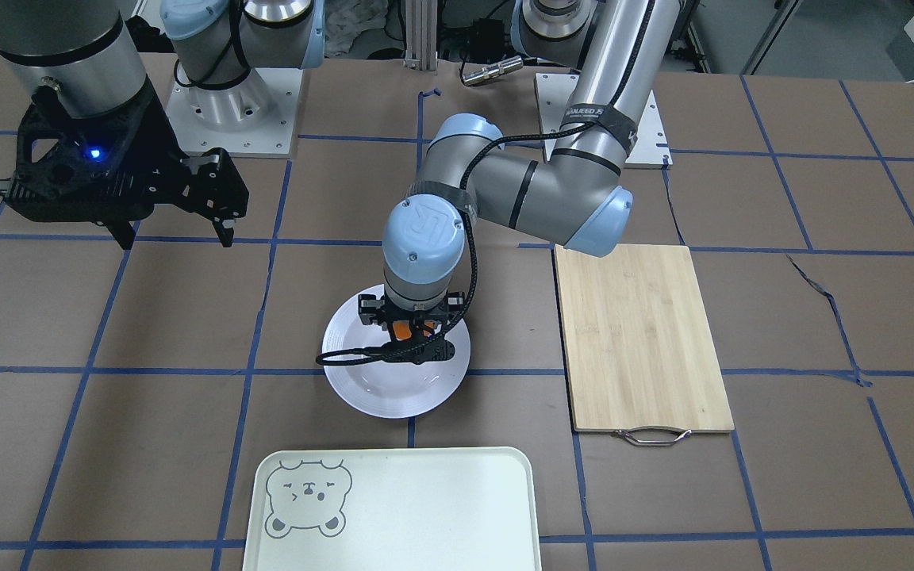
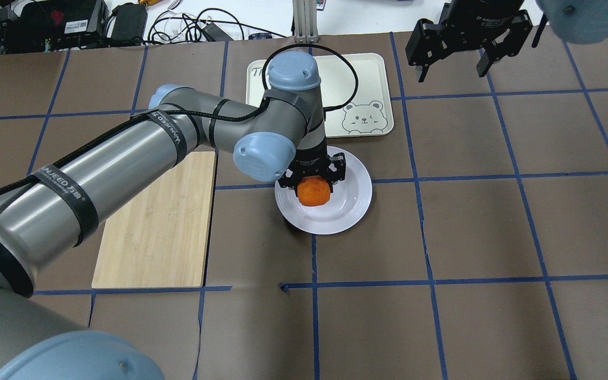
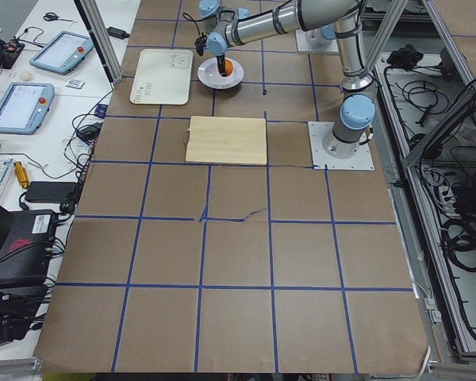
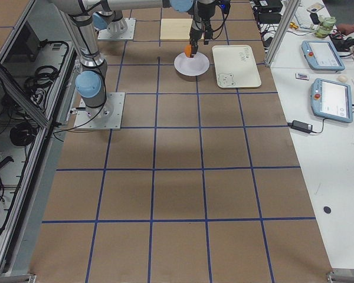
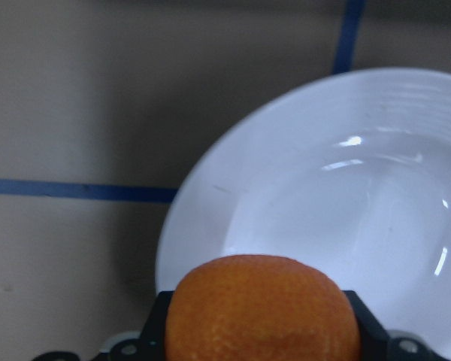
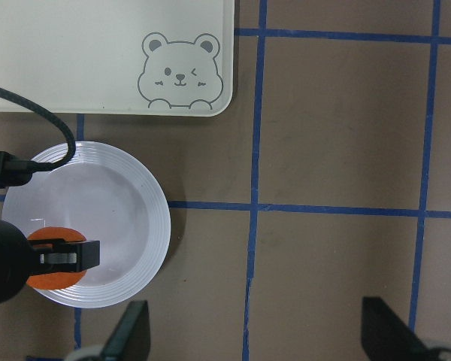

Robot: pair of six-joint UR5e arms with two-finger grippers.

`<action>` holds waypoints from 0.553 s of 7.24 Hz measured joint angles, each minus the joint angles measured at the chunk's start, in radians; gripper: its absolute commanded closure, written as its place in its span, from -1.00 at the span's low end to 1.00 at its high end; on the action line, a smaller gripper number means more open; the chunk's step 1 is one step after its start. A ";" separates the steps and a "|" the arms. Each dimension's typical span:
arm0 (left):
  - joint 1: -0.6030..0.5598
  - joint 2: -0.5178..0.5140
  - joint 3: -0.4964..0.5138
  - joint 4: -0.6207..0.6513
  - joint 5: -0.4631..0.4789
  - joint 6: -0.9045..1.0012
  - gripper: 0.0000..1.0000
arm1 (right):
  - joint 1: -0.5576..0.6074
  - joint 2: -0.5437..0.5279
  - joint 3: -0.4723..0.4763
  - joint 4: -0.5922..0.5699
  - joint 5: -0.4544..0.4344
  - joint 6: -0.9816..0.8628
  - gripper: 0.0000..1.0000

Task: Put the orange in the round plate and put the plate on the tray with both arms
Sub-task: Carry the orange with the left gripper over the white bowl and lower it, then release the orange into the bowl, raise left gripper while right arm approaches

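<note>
orange (image 2: 314, 191) | gripped by left fingers (image 5: 367, 325) over round plate (image 2: 354, 206) | right fingers (image 6: 387, 331) spread wide | tray (image 2: 368, 76) just beside plate

The table (image 2: 494, 237) is covered in brown sheets marked into large squares by blue tape lines (image 2: 423, 232), with a crooked piece of tape near its middle. Beyond the table's edge on the operators' side runs a white bench (image 4: 336, 153) carrying two tablet-like pendants (image 4: 332, 100) and cables, with aluminium posts (image 3: 95, 36) rising at that edge. Past the opposite edge, black cables (image 3: 452, 230) lie coiled in a grey metal-framed trough under even, bright light.
</note>
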 measured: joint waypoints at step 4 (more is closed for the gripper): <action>-0.012 -0.037 -0.075 0.187 -0.011 -0.033 -1.00 | -0.002 0.000 0.000 -0.004 0.001 -0.001 -1.00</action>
